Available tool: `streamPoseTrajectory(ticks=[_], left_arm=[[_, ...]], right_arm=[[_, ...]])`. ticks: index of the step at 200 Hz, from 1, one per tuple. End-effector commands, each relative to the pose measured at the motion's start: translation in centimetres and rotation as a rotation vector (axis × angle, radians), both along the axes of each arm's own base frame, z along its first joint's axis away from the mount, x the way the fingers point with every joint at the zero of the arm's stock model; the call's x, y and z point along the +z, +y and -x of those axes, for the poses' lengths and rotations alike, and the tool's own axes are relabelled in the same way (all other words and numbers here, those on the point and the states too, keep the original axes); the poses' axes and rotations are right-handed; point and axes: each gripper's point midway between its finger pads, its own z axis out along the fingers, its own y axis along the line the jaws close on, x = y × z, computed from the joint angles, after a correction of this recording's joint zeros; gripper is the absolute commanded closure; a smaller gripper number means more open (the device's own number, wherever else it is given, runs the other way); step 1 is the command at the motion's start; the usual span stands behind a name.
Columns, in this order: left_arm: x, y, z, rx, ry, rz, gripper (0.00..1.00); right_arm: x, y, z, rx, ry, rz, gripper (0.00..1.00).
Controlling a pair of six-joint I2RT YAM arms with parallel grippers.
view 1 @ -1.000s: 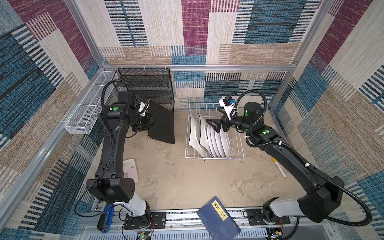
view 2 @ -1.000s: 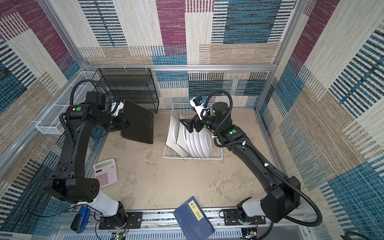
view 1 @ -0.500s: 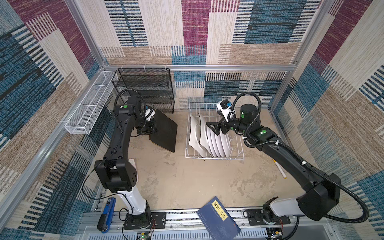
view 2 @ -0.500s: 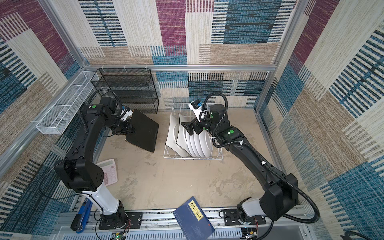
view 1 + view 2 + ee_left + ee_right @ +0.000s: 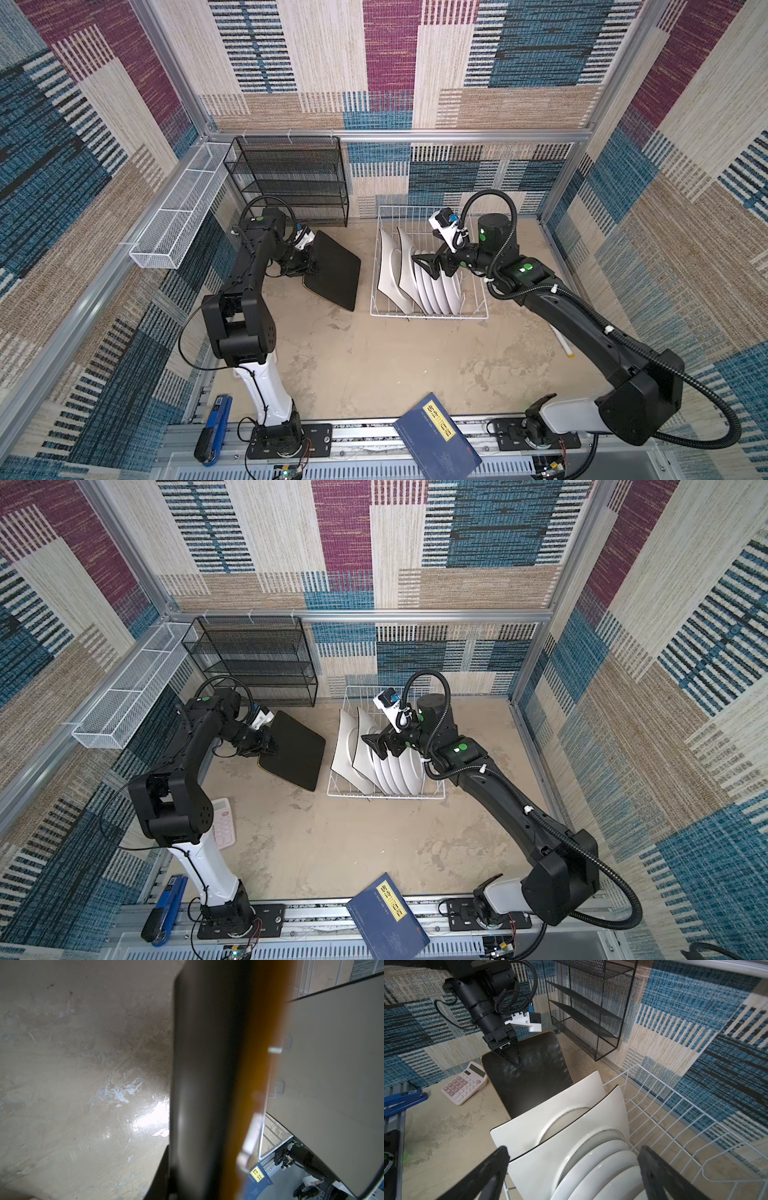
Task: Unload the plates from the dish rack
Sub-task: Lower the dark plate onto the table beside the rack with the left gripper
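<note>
Left of centre in both top views, the left pincer (image 5: 309,266) is clamped down tight on the edge of a square plate (image 5: 332,270). The plate's black back faces up and it's tilted, just left of the dish rack (image 5: 473,309) and clear of it. Whether its low corner meets the bench (image 5: 374,365), I can't tell. The right wrist view confirms the grip in its upper left, with the pincer tips pinching the plate's rim and a calculator (image 5: 465,1084) lying beside it.

Moving right, the dish rack sits mid-frame. Two square plates (image 5: 390,266) stand at its left end, and a row of round plates (image 5: 444,291) is packed to their right. The right pincer (image 5: 426,266) is spread wide over that row with a finger on either side of the rims, and it has hold of nothing.
</note>
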Motion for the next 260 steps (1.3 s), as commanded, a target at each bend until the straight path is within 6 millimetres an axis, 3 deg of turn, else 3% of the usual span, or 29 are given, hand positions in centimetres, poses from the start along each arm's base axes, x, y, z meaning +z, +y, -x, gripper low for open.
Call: streamPoseTrajectory(ticks=[1,73,142,203,260], left_arm=[[0.8,-0.8,-1.2,-0.032,-0.060,0.096,1.00],[-1.7,0.4,-1.3,-0.009,-0.021,0.182,1.00],[-4.6,2.5,-1.6,0.027,0.031,0.199,1.00],[-7.4,3.1,-1.1,0.031,0.098,0.171,1.00],[-8.9,4.6,-1.2,0.060,0.127,0.169,0.82]], right_arm=[[0.0,-0.2,-0.3,-0.022,0.002,0.005,0.01],[-0.2,-0.2,-0.4,-0.036,0.027,-0.008,0.01],[0.7,-0.3,0.1,-0.029,0.014,-0.037,0.01],[2.2,-0.3,0.3,-0.028,-0.013,-0.060,0.01],[2.6,-0.1,0.3,-0.013,-0.010,-0.068,0.01]])
